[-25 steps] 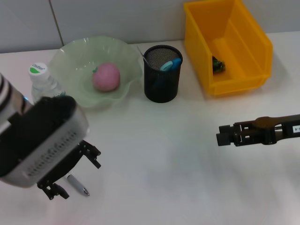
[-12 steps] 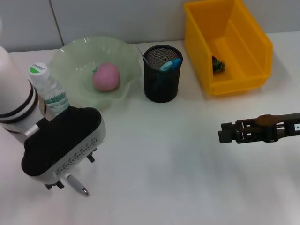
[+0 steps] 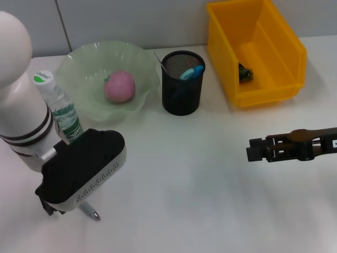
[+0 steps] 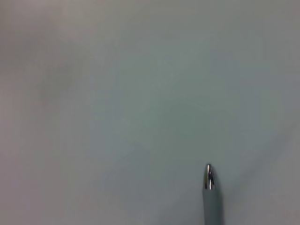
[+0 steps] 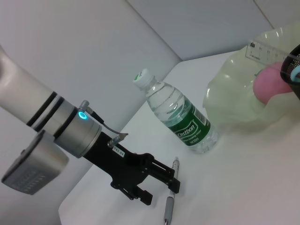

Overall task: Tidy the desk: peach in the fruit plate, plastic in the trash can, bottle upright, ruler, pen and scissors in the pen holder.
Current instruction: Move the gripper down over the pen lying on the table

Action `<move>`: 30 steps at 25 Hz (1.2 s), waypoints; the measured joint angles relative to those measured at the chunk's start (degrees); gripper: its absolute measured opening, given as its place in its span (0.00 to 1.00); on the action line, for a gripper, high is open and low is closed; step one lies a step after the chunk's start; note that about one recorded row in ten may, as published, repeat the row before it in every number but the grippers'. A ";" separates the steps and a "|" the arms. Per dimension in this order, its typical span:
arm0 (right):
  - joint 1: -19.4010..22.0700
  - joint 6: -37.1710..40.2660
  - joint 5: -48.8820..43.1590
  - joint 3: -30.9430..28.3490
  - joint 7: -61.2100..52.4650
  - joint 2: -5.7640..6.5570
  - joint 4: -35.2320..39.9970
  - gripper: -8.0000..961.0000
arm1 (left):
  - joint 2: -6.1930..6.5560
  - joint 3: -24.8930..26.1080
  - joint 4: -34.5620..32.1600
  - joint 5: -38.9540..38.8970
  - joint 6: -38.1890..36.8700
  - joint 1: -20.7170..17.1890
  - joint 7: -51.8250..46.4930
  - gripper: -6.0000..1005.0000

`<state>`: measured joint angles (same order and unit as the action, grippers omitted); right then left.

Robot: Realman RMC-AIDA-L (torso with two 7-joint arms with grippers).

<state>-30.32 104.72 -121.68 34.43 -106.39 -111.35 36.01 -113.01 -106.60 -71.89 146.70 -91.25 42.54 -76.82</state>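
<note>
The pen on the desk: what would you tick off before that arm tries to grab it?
1. Pen lying flat and free on the desk: ok.
2. Left gripper around the pen, one finger on each side: ok.
3. Fingers open, not yet shut on it: ok.
4. Bottle upright and apart from the gripper: ok.
5. Pen holder has room beside the ruler and the blue-handled tool: cannot tell.
6. Right gripper out of the way, over the desk's right side: ok.
</note>
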 joint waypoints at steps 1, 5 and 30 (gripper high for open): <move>0.00 0.01 -0.03 0.03 0.03 0.00 0.01 0.76 | -0.11 -0.23 0.32 0.36 0.27 0.07 -0.25 0.84; 0.00 0.04 -0.09 0.17 0.15 0.00 0.01 0.76 | -0.51 -0.89 1.27 1.68 0.96 0.45 -1.30 0.84; 0.09 -0.10 -0.11 -0.07 0.40 0.17 0.02 0.76 | -1.16 -1.81 3.18 2.93 2.18 1.06 -1.93 0.34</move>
<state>-30.23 104.62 -121.79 34.36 -105.99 -111.18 36.03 -114.17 -108.41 -68.71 149.63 -89.06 43.60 -78.75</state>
